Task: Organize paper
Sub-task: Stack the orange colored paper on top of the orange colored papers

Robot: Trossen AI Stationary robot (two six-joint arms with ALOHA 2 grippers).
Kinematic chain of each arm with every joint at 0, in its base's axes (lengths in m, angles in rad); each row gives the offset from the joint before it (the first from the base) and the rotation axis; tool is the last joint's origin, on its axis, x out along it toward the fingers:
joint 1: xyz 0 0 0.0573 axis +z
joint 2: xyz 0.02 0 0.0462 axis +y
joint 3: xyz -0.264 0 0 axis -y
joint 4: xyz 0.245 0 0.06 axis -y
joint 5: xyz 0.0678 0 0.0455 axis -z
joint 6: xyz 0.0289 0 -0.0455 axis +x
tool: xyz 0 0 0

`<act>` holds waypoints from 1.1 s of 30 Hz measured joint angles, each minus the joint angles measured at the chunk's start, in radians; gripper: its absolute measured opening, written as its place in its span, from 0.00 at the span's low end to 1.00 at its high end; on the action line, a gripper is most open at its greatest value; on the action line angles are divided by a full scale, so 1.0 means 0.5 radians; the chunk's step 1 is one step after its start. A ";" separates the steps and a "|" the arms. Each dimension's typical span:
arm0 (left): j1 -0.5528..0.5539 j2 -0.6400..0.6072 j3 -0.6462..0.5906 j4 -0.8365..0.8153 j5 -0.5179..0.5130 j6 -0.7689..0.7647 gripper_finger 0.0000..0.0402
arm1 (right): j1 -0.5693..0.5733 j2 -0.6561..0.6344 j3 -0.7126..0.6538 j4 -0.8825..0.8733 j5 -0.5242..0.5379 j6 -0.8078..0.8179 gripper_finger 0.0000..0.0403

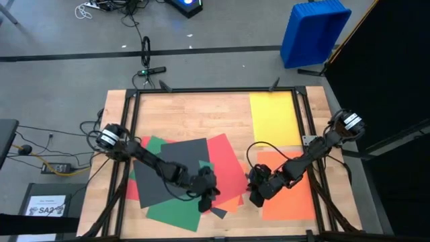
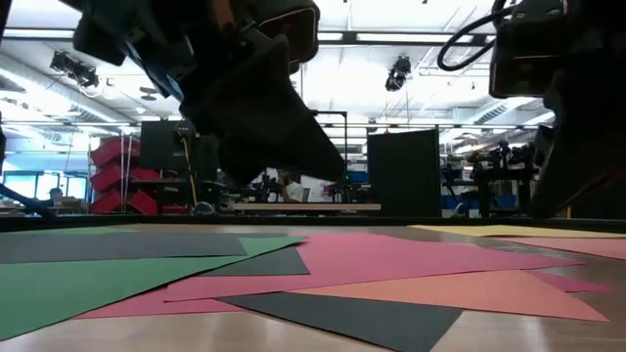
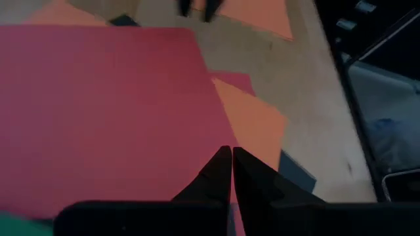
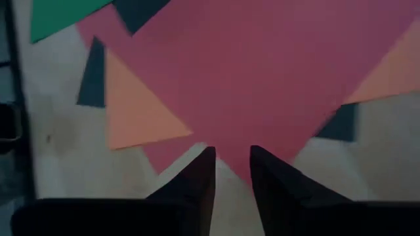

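Right tool (image 4: 231, 162) fingers parted over red sheet (image 4: 249, 72); high view adds yellow sheet (image 1: 274, 118).

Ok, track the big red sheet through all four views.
High: red sheet at centre, between the arms.
Low: the pink-red band across the middle.
Left wrist: fills the picture's left.
Right wrist: fills the centre.
Shared landmark: orange sheet poking out beneath it.

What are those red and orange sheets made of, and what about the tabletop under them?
The red sheet and orange sheet look like thin matte coloured paper: they lie flat, with crisp edges and no shine. The tabletop looks like light wood, with plank-like grain lines and a smooth finish.
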 joint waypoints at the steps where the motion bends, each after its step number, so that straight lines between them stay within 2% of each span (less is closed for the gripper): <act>1: -0.004 0.001 0.001 0.013 -0.010 -0.001 0.00 | -0.013 -0.006 0.008 -0.034 0.026 0.004 0.18; 8: 0.049 0.001 0.001 0.017 -0.110 0.062 0.00 | -0.255 -0.005 0.045 -0.317 0.082 -0.071 0.22; 13: 0.137 0.001 0.001 -0.054 -0.111 0.087 0.00 | -0.473 -0.005 0.045 -0.493 -0.084 -0.170 0.28; 23: 0.246 0.001 0.001 -0.204 -0.051 0.169 0.00 | -0.660 0.009 0.045 -0.459 -0.252 -0.296 0.44; 29: 0.249 0.017 -0.005 -0.217 -0.030 0.162 0.00 | -0.729 0.169 0.055 -0.363 -0.402 -0.338 0.50; 33: 0.248 0.023 -0.005 -0.227 -0.031 0.155 0.00 | -0.728 0.184 0.057 -0.325 -0.424 -0.339 0.53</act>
